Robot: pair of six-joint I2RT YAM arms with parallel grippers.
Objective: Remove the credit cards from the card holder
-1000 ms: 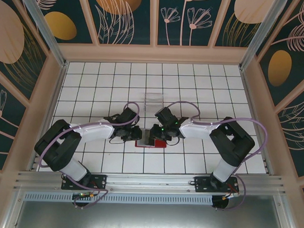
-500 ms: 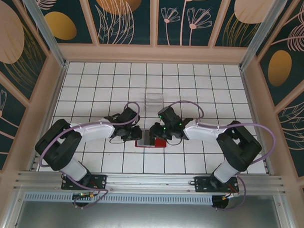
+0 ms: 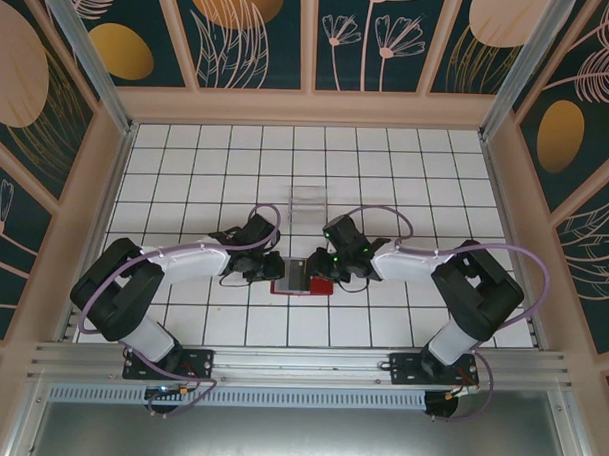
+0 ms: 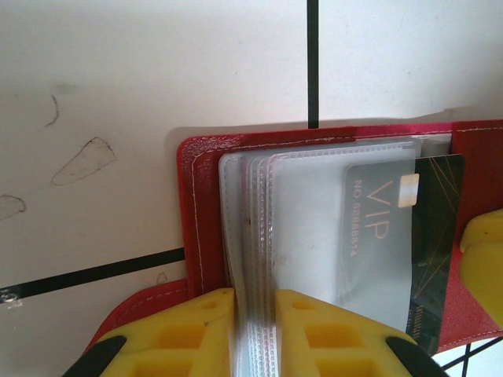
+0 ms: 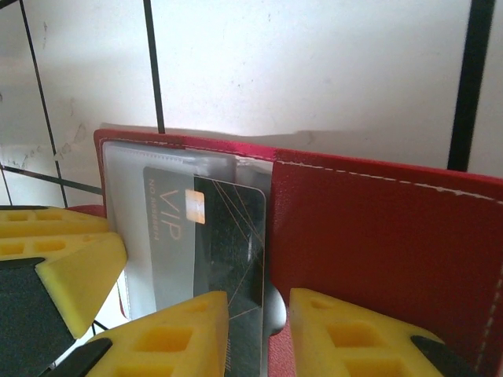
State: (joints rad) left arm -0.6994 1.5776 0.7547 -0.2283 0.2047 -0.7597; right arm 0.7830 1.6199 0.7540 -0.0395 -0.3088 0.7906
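- Since a second ago my right arm has swung its elbow out to the right, and the right gripper (image 3: pixel 316 270) sits slightly farther right over the wallet. The left arm looks unchanged.
- The card holder (image 3: pixel 320 287) lies open on the white tiled table (image 3: pixel 187 164), near the front and between the two wrists. The clear plastic box (image 3: pixel 307 201) stands well behind it.
- In the left wrist view, the left gripper (image 4: pixel 253 302) is clamped on the card holder (image 4: pixel 192 212). Its yellow fingers (image 4: pixel 196 322) squeeze the stack of clear sleeves (image 4: pixel 306 220) from both sides.
- One of the credit cards, a dark VIP card (image 4: pixel 436 236), is partly out of the front sleeve. The lettered half sits under the plastic and the dark half is bare, lying toward the red flap on the right.
- A yellow finger of the right gripper (image 4: pixel 483 259) comes in at the right edge of that view, just beside the bare end of the card.
- In the right wrist view, the right gripper (image 5: pixel 258 308) has its jaws slightly apart. The VIP card (image 5: pixel 232 228) runs down between them, and its lower part disappears behind the left pad (image 5: pixel 181 330).
- The other pad (image 5: pixel 346 330) rests over the red flap (image 5: pixel 377 236).
- I cannot tell whether the right jaws actually pinch the card or only straddle its edge.
- I cannot see any other cards in the sleeves from here.
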